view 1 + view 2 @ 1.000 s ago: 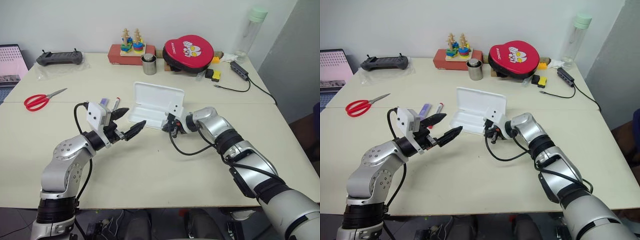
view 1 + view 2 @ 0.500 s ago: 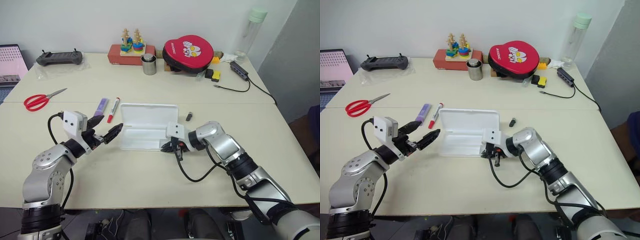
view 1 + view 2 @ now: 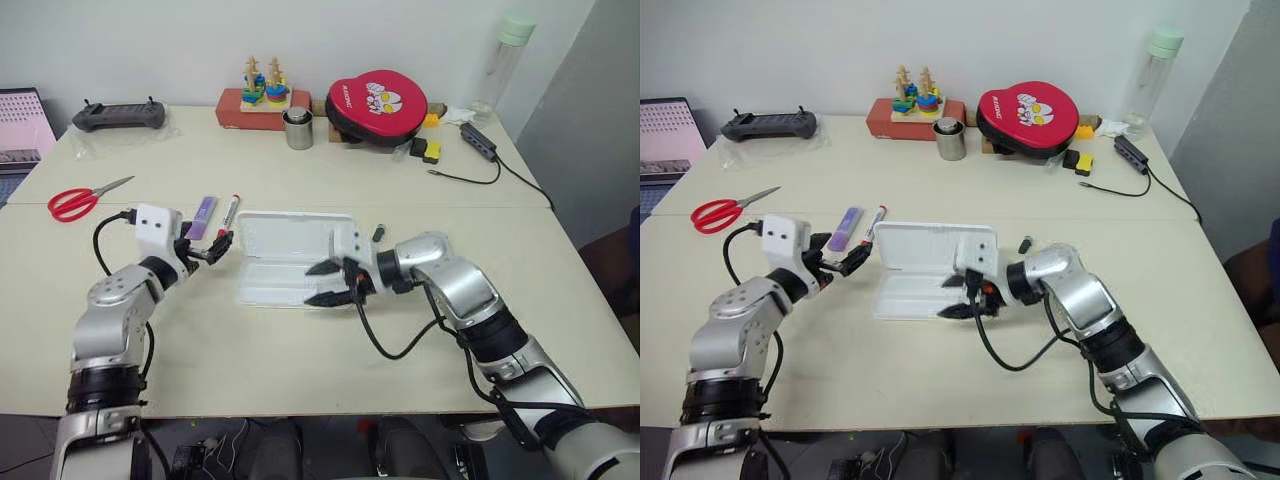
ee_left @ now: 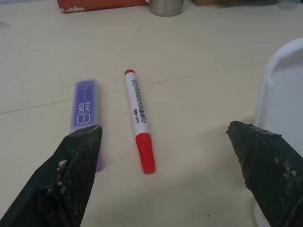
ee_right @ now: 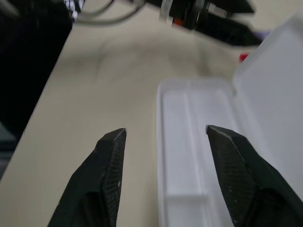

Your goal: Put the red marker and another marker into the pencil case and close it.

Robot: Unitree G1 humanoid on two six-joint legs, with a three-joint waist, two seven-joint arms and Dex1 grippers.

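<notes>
Smooth white plastic pencil case [image 3: 290, 262] lying open; slim red marker [image 4: 139, 119] beside flat lavender marker [image 4: 85, 116]; left gripper [image 4: 170, 175] and right gripper [image 5: 165, 175] fingers apart, empty.

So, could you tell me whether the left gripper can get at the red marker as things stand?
Probably yes: the left gripper is open, the red marker lies on bare table between its fingers' line, the purple marker beside it.

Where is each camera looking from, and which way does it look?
Head eyes: up on the head, looking forward and down at the table; both arms show.
Left wrist: along the open left gripper at the red marker and purple marker.
Right wrist: along the open right gripper into the open pencil case.
Shared: all views catch the pencil case.
</notes>
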